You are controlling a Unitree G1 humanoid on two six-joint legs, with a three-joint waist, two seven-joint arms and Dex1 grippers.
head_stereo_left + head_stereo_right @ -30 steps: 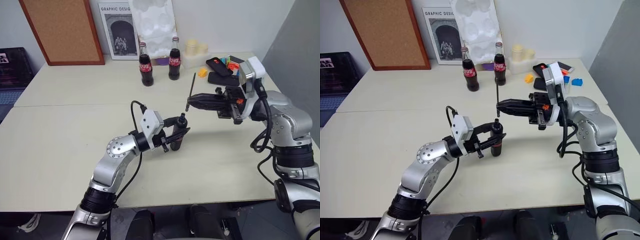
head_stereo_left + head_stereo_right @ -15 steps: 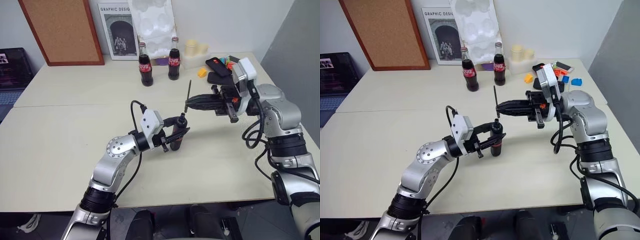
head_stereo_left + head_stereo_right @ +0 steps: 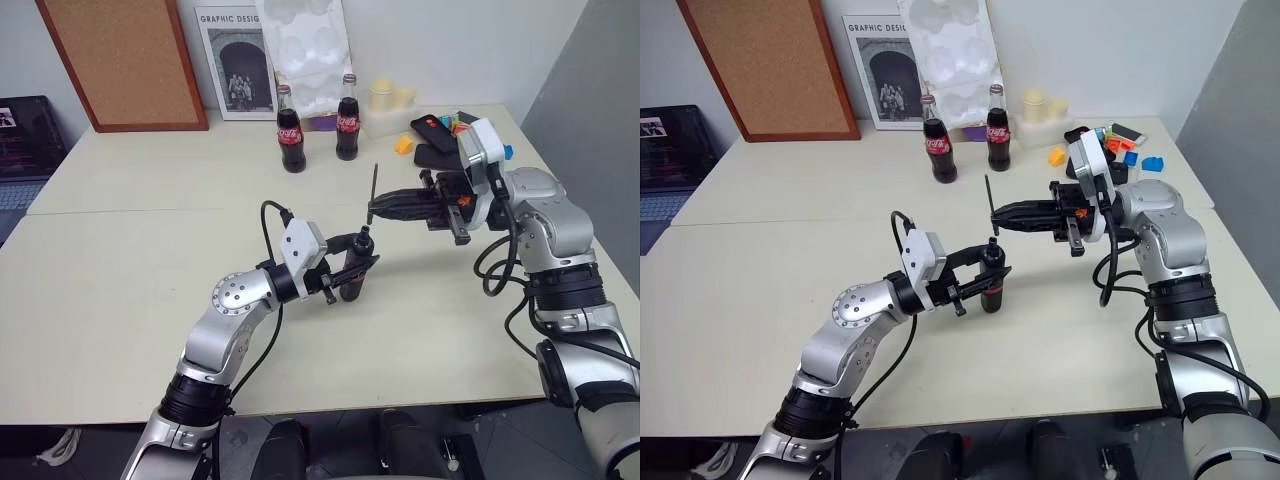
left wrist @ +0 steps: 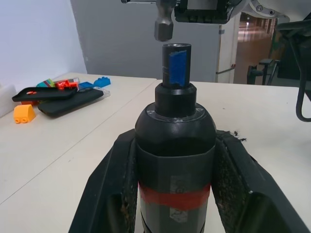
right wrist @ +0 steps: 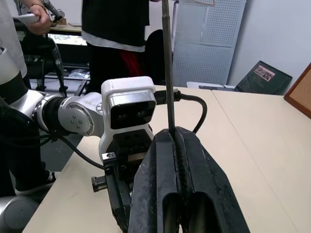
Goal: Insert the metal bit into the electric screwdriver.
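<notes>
Metal bit (image 3: 373,190), that thin straight grey needle of a rod, stands nearly upright with its long axis tilted a touch, upper end leaning to the left, pinched near its lower end by the right gripper (image 3: 372,211), whose two black fingers are clenched tight on it and reach in level from the right. Just below and a shade to the left, the electric screwdriver (image 3: 355,268), a slim dark cylinder with a red band, stands upright with its narrow black tip pointing up, clamped between the fingers of the left gripper (image 3: 357,264). In the left wrist view the screwdriver's tip (image 4: 176,65) sits just under the right gripper's fingertips, a small gap between them. Bit and screwdriver hover apart, above the middle of the pale cream table (image 3: 120,290), with bare tabletop all round. Two cola bottles (image 3: 291,130) stand well behind, near the far edge, and dark phone cases with small coloured blocks (image 3: 440,135) lie at the far right corner
</notes>
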